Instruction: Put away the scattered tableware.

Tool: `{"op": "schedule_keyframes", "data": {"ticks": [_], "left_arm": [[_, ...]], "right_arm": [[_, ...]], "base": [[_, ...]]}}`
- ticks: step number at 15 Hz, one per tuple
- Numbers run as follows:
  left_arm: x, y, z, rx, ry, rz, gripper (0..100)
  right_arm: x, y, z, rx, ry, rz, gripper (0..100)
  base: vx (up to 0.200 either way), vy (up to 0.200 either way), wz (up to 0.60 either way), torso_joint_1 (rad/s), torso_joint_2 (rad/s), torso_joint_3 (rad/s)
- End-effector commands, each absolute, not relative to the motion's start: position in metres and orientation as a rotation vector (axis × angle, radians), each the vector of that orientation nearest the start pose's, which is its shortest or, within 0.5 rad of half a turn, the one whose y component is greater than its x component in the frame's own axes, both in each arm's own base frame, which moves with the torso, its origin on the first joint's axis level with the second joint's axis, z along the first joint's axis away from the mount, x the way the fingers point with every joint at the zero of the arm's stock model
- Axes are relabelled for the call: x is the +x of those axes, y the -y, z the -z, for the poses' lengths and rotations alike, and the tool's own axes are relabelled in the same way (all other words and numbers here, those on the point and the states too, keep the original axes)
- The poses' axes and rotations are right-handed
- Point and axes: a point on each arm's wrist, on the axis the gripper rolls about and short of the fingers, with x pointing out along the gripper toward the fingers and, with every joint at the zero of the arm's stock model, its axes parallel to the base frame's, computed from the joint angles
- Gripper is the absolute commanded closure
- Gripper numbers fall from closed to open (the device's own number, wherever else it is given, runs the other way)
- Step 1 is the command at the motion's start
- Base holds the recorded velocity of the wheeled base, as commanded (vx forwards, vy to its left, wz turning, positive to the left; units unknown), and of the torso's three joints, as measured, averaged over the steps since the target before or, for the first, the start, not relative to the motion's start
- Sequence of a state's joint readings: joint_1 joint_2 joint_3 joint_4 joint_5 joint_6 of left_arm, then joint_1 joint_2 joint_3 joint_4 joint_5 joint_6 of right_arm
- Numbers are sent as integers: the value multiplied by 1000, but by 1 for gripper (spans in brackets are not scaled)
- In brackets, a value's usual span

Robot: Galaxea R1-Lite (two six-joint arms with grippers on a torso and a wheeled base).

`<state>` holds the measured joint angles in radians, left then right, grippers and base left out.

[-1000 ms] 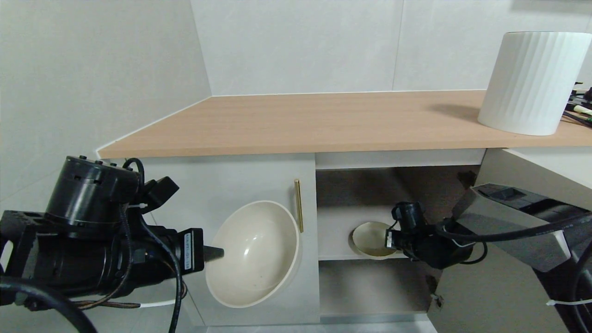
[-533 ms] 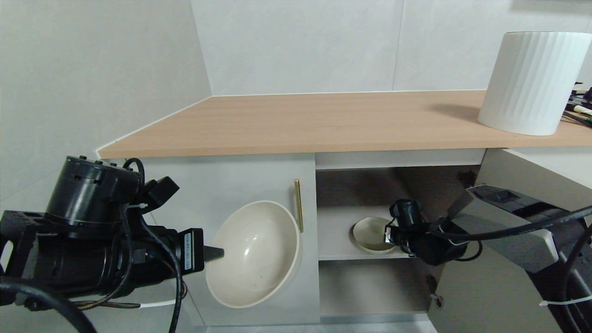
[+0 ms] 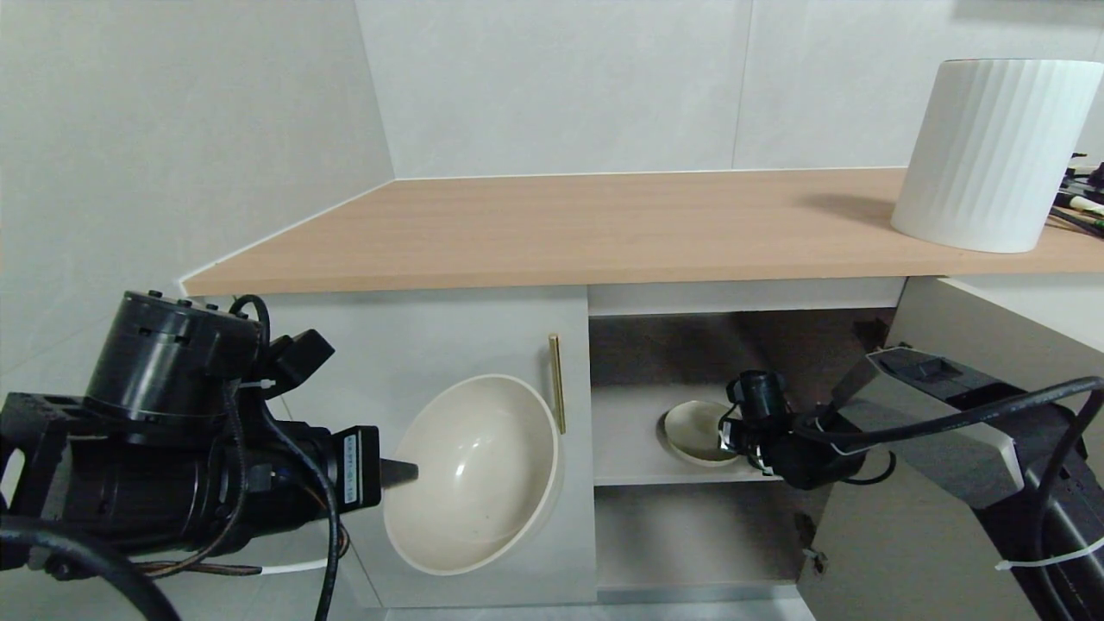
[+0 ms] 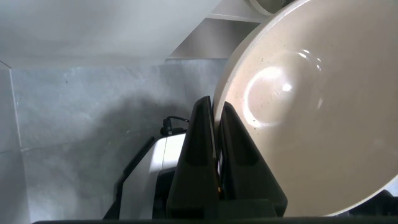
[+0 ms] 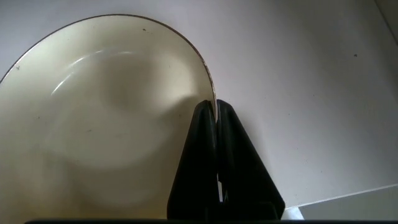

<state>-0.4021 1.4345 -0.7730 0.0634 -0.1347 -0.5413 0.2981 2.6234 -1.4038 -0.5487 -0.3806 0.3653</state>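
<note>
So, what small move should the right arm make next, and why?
Probably lower the small bowl flat onto the shelf and open the right gripper: it is shut on the bowl's rim, inside the open cabinet, with the bowl at shelf height.

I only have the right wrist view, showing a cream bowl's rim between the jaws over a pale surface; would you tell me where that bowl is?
Observer: In the head view, the right gripper holds the small bowl just above the shelf inside the open cabinet; I cannot tell whether it touches the shelf.
Operator: Thank you. Where is the left arm?
Observer: The left gripper is shut on the rim of a large bowl, held tilted in front of the closed cabinet door.
</note>
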Motion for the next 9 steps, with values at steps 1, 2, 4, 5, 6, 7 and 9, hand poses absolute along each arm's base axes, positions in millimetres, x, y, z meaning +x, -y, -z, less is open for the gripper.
{"op": "schedule_keyframes", "data": {"ticks": [1, 2, 4, 5, 6, 7, 9], "left_arm": [[201, 89, -182, -407, -844, 302, 100], [201, 89, -182, -408, -843, 302, 100], [201, 89, -182, -408, -843, 302, 100], [201, 89, -182, -408, -843, 302, 100], [201, 89, -182, -408, -843, 302, 100], [201, 89, -182, -408, -843, 302, 100], [201, 89, -182, -407, -842, 301, 100]], "right_arm": [[453, -130, 51, 130, -603, 194, 100], [453, -130, 51, 130, -603, 194, 100], [453, -130, 51, 130, -603, 194, 100], [453, -130, 51, 130, -603, 194, 0], [453, -130, 50, 137, -600, 195, 0], [453, -130, 49, 142, -598, 196, 0], [453, -130, 49, 144, -598, 195, 0]], "base": [[0, 0, 0, 0, 0, 0], [0, 0, 0, 0, 0, 0], [0, 0, 0, 0, 0, 0], [0, 0, 0, 0, 0, 0], [0, 0, 0, 0, 0, 0], [0, 0, 0, 0, 0, 0], [0, 0, 0, 0, 0, 0]]}}
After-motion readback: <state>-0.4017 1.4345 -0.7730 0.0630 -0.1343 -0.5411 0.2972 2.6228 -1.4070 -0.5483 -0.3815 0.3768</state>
